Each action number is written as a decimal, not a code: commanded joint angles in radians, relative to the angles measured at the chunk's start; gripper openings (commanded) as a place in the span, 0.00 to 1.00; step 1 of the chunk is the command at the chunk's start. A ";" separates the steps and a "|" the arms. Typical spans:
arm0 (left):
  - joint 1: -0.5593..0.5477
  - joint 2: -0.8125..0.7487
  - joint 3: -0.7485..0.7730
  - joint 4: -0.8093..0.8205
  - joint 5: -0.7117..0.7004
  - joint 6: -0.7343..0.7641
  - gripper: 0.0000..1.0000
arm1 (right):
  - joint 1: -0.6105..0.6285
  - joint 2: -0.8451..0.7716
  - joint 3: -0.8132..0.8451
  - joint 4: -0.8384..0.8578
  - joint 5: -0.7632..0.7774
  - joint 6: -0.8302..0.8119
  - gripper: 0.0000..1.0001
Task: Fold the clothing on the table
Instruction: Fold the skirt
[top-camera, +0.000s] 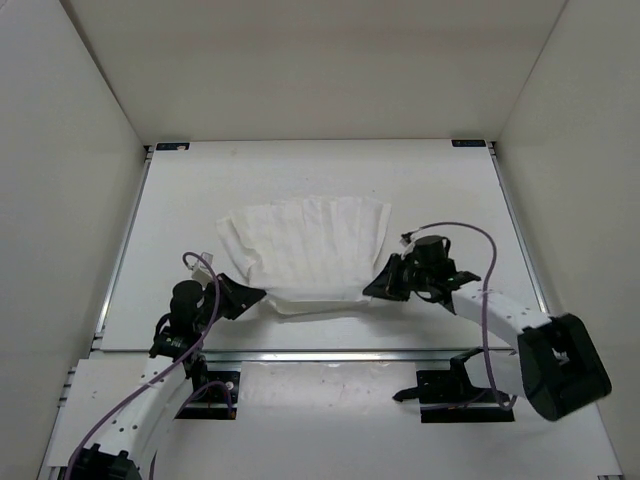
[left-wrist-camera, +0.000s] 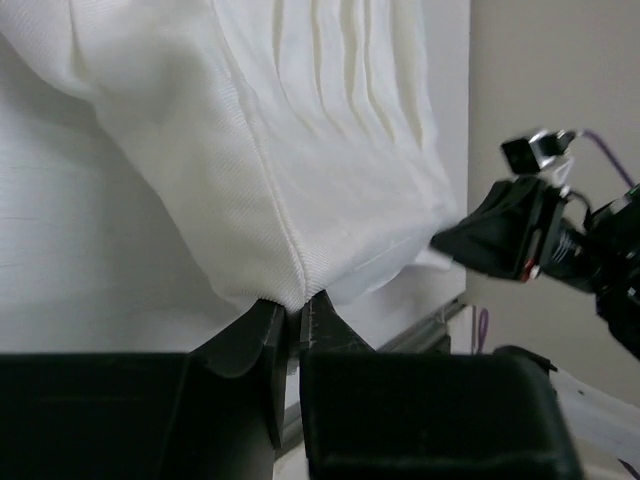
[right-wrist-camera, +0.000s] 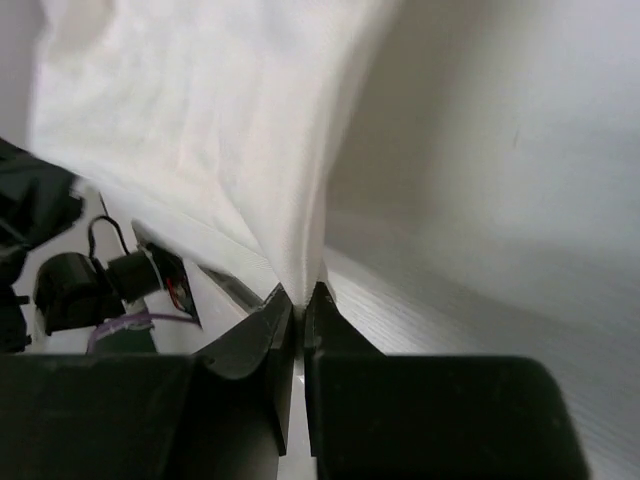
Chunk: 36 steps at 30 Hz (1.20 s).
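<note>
**A:** Where do we find the clothing?
**B:** Mid-table. The white, ribbed clothing (top-camera: 305, 250) lies spread across the centre of the table (top-camera: 440, 180). Its creases run from the far edge toward the arms, and its near hem is drawn into a shallow curve.
**A:** And the left gripper?
**B:** We see the left gripper (left-wrist-camera: 293, 312) pinched together on the near left corner, a seam of fabric caught between its fingertips.
**A:** The right?
**B:** The right gripper (right-wrist-camera: 298, 298) is likewise pressed together on the near right corner, with cloth rising from between its tips.
**A:** Is the hem off the table?
**B:** In the wrist views it seems lifted a little, but from above we cannot say for sure.
</note>
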 joint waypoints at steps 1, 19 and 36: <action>-0.011 0.021 0.078 0.047 0.031 0.003 0.00 | -0.132 -0.170 0.147 -0.349 0.076 -0.239 0.00; -0.042 -0.123 -0.255 -0.032 0.020 0.009 0.00 | -0.122 -0.216 -0.010 -0.319 0.045 -0.252 0.48; -0.055 -0.180 -0.257 -0.111 -0.017 0.043 0.00 | 0.029 -0.088 -0.254 0.258 -0.053 0.088 0.58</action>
